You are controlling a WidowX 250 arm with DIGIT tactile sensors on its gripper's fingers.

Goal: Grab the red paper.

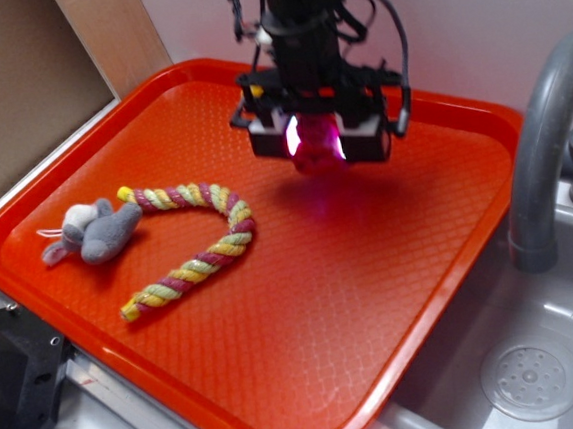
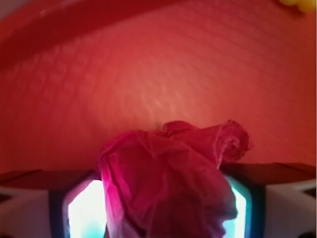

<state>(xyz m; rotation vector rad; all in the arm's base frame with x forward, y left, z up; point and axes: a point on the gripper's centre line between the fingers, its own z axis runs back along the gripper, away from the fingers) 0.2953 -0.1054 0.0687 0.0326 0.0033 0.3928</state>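
Exterior view. The gripper [image 1: 315, 142] hangs over the far half of the orange tray [image 1: 394, 295], arm coming straight down from above. Between its glowing pads sits the red paper [image 1: 315, 152], a crumpled lump showing magenta in the pad light. The jaws stand closed in on it, only the wad's width apart. A dark shadow lies on the tray under and beside the gripper; the paper looks clear of the surface, though the gap is hard to judge from this angle. Well off to the gripper's side and nearer the camera lie a braided rope toy [image 1: 201, 244] and, touching the rope's end, a grey plush mouse [image 1: 95, 233]. A grey faucet [image 1: 541, 142] and sink [image 1: 541, 373] sit beyond the tray's other edge.

Wrist view. The red paper [image 2: 168, 178] fills the lower middle, pinched between the two lit fingers [image 2: 86, 213], creases bulging forward past the tips. Textured tray floor shows beyond it, blurred. A yellow scrap [image 2: 297, 4] shows at the top corner; too little of it shows to name.

Judgement: the grasp step appears made, paper held and probably lifted. The next move calls for holding the squeeze steady and rising straight up, since a soft wad can slip or spring loose if pressure eases.
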